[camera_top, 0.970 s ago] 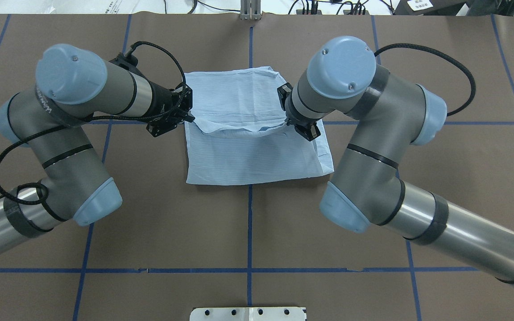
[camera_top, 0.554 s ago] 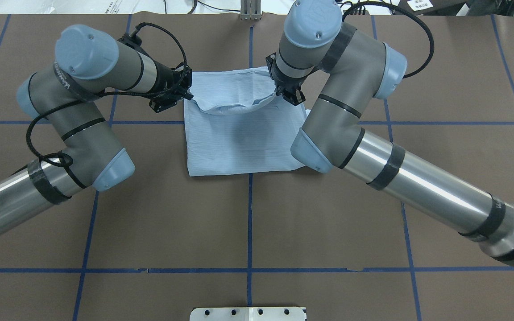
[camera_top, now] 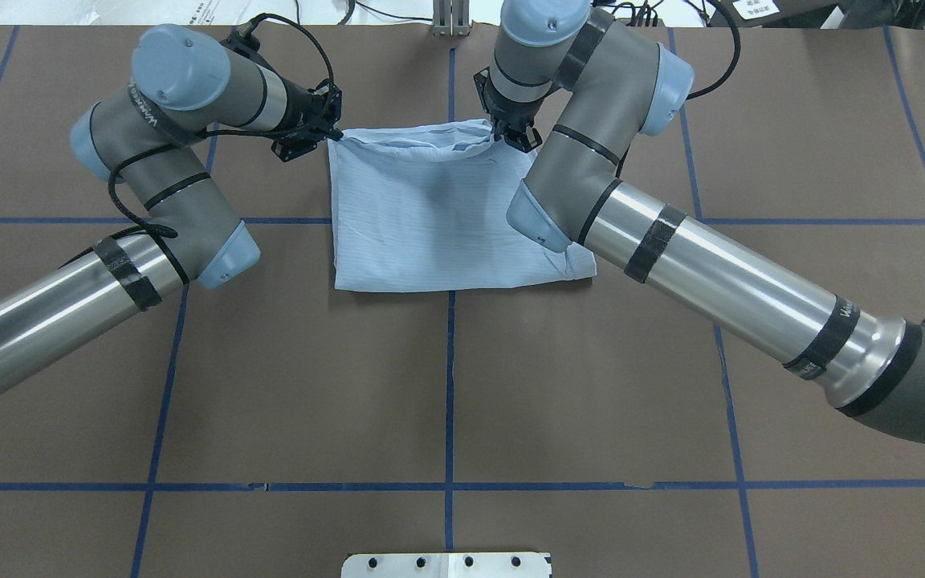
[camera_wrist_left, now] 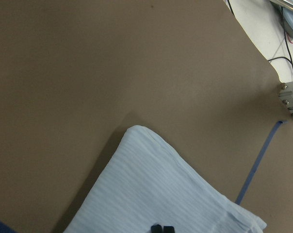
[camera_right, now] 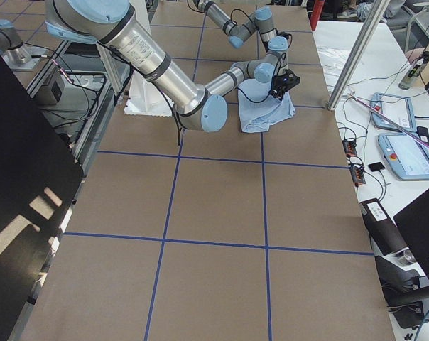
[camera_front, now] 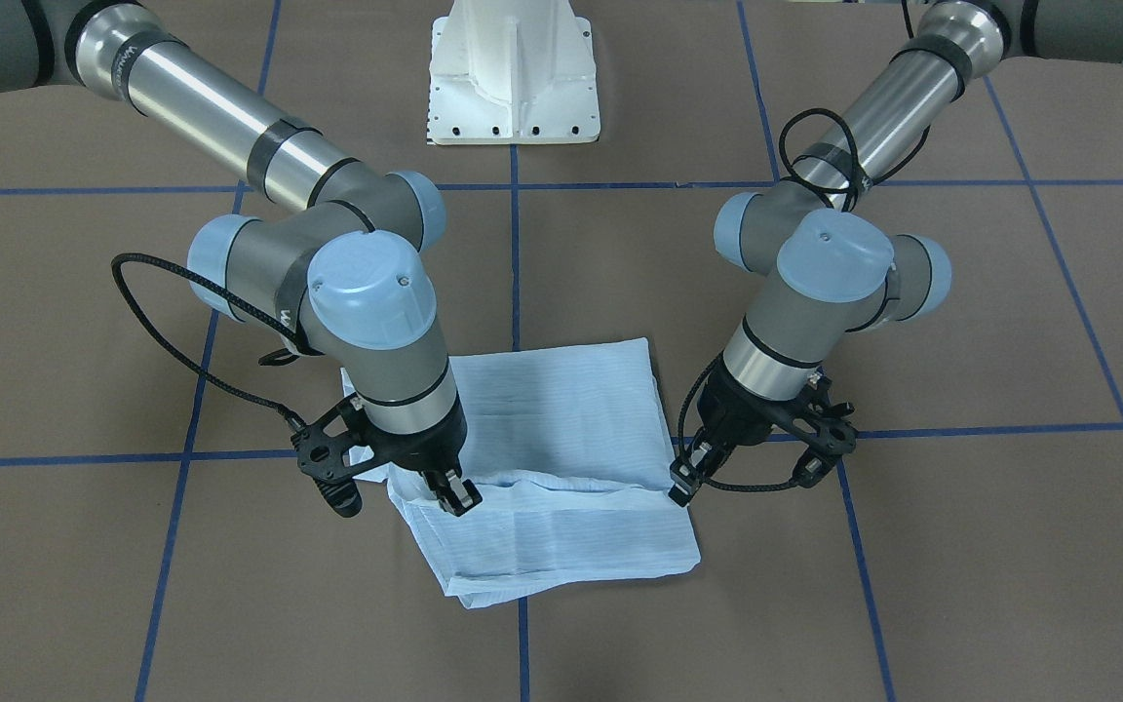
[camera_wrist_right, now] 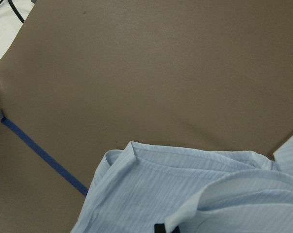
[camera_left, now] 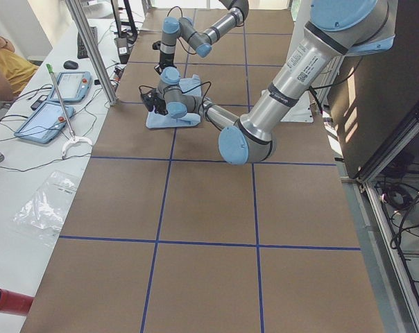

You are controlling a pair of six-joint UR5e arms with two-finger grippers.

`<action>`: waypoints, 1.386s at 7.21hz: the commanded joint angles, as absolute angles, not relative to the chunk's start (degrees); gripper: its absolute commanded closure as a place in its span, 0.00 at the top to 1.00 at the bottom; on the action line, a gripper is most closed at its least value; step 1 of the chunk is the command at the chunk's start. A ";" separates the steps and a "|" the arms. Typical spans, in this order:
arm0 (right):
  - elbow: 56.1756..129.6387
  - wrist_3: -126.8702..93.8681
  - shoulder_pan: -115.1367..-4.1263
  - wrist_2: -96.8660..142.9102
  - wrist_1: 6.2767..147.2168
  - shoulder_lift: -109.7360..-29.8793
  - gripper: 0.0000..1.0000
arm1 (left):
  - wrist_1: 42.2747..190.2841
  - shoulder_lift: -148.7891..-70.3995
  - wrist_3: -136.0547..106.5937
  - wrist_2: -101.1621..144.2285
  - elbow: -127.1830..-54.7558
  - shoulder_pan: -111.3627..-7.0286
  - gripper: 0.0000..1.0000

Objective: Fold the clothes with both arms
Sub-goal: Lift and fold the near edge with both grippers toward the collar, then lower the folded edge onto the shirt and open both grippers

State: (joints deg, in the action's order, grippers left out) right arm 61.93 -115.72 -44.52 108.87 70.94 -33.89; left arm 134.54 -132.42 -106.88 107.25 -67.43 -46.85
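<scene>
The light-blue striped shirt [camera_top: 430,217] lies folded into a rough rectangle on the brown table. Its upper layer is drawn over to the far edge. My left gripper [camera_top: 337,135] is shut on the far left corner of that layer. My right gripper [camera_top: 509,135] is shut on the far right corner. From across the table, the shirt [camera_front: 561,458] sags a little between the left gripper [camera_front: 683,483] and the right gripper [camera_front: 454,499]. The left wrist view has the shirt [camera_wrist_left: 156,189] under closed fingertips [camera_wrist_left: 162,228]. In the right wrist view a raised fold of the shirt [camera_wrist_right: 185,189] shows.
The white pedestal base [camera_front: 513,73] stands at the robot's side of the table. Blue tape lines [camera_top: 450,401] grid the brown surface. A metal bracket [camera_top: 450,20] sits at the far edge. Benches with tablets [camera_left: 53,104] and a seated person lie beyond it.
Both grippers have carried the shirt's lifted edge away from the robot to the far edge. The raised fold is lower and the shirt's footprint is shorter.
</scene>
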 commanded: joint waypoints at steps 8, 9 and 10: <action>48.17 -112.33 -44.56 107.40 62.84 -29.80 0.04 | 141.06 -138.08 -104.33 103.80 -54.41 -46.93 0.01; 48.08 -111.63 -44.56 107.32 62.75 -29.45 0.99 | 141.06 -138.08 -104.33 103.71 -54.40 -46.93 0.35; 47.90 -111.36 -44.56 107.49 62.67 -29.27 1.00 | 141.06 -138.16 -104.33 103.71 -54.32 -46.93 0.43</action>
